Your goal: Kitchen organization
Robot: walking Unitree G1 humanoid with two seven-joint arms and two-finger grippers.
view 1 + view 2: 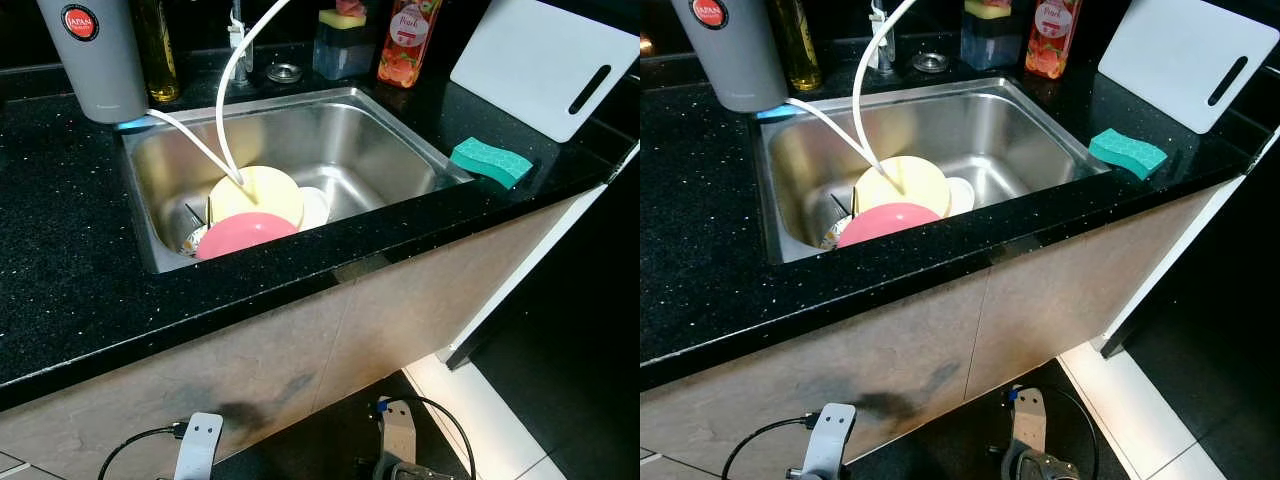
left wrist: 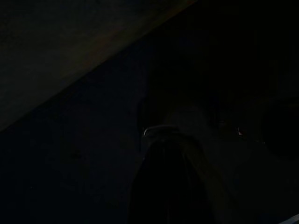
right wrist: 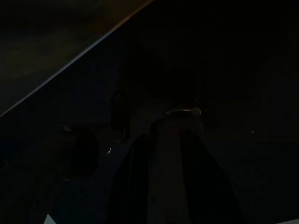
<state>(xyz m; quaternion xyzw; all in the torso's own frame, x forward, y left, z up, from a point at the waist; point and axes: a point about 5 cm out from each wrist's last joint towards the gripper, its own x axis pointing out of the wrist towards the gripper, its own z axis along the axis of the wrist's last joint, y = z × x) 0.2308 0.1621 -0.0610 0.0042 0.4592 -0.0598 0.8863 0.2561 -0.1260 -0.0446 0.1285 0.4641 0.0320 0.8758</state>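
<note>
Both arms hang low by the cabinet front, the left gripper (image 2: 173,186) and right gripper (image 3: 163,177) in deep shade, so I cannot tell their finger state. In the steel sink (image 1: 380,140), a pink plate (image 1: 245,233) leans against a yellow plate (image 1: 262,192). A green sponge (image 1: 490,161) lies on the black counter (image 1: 60,260).

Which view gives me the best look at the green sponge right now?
The left eye view: the green sponge lies whole and sharp on the black counter, right of the sink. The right eye view shows it just as whole. Both wrist views are too dark to make it out.
</note>
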